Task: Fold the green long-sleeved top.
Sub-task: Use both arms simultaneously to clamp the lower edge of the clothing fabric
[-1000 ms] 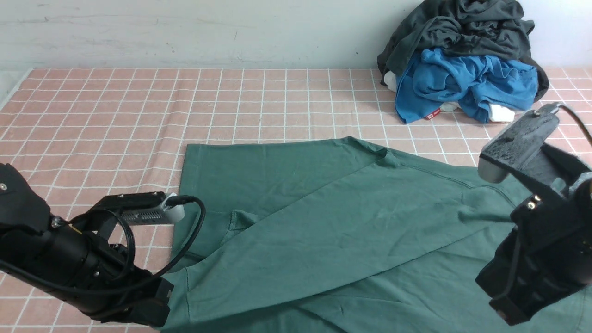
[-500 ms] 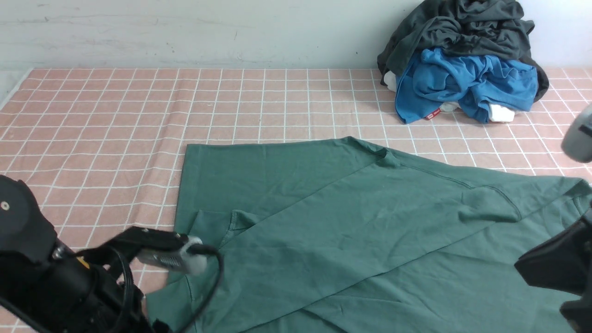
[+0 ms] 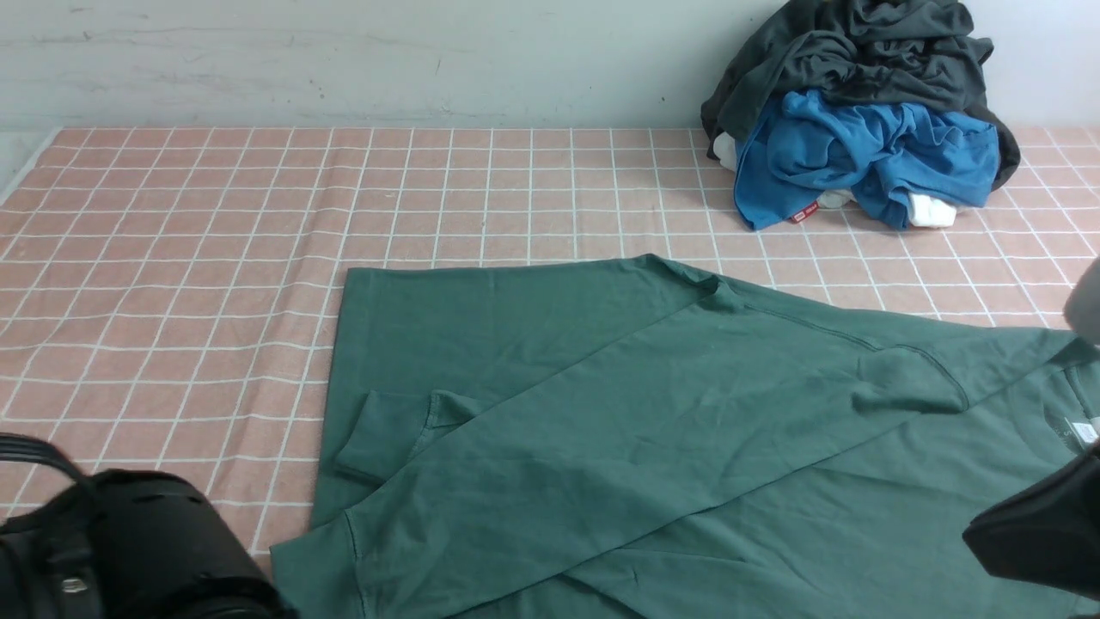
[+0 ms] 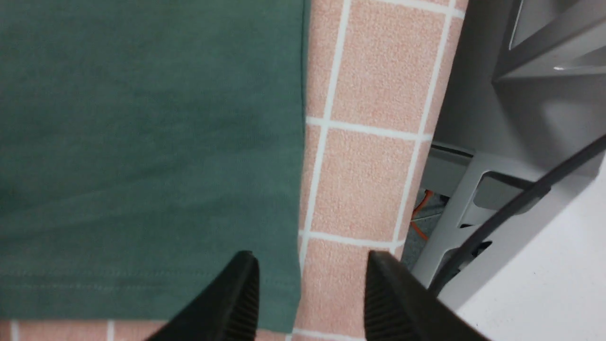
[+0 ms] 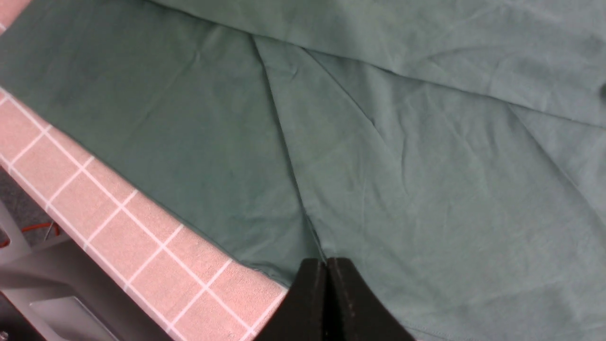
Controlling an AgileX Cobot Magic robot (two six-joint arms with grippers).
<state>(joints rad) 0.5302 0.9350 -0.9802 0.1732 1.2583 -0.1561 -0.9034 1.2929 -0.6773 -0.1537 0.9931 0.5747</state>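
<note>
The green long-sleeved top (image 3: pixel 653 430) lies spread over the near half of the table, with a sleeve folded diagonally across the body and its cuff (image 3: pixel 322 563) at the near left. My left gripper (image 4: pixel 310 272) is open above the top's hemmed corner (image 4: pixel 142 142), one finger over cloth and one over tablecloth, holding nothing. In the front view only the left arm's body (image 3: pixel 129 550) shows. My right gripper (image 5: pixel 326 263) is shut well above the top (image 5: pixel 426 166) near the table's front edge, with no cloth visibly pinched. The right arm (image 3: pixel 1040 533) shows at the right edge.
A heap of dark grey and bright blue garments (image 3: pixel 859 112) sits at the back right against the wall. A pink checked tablecloth (image 3: pixel 172 258) covers the table. Past the front edge are a grey metal frame (image 4: pixel 521 142) and a black cable (image 4: pixel 511 208).
My left gripper opened, let go of the cuff and drew back to the near left corner. The right arm withdrew towards the right edge. The cuff now lies flat.
</note>
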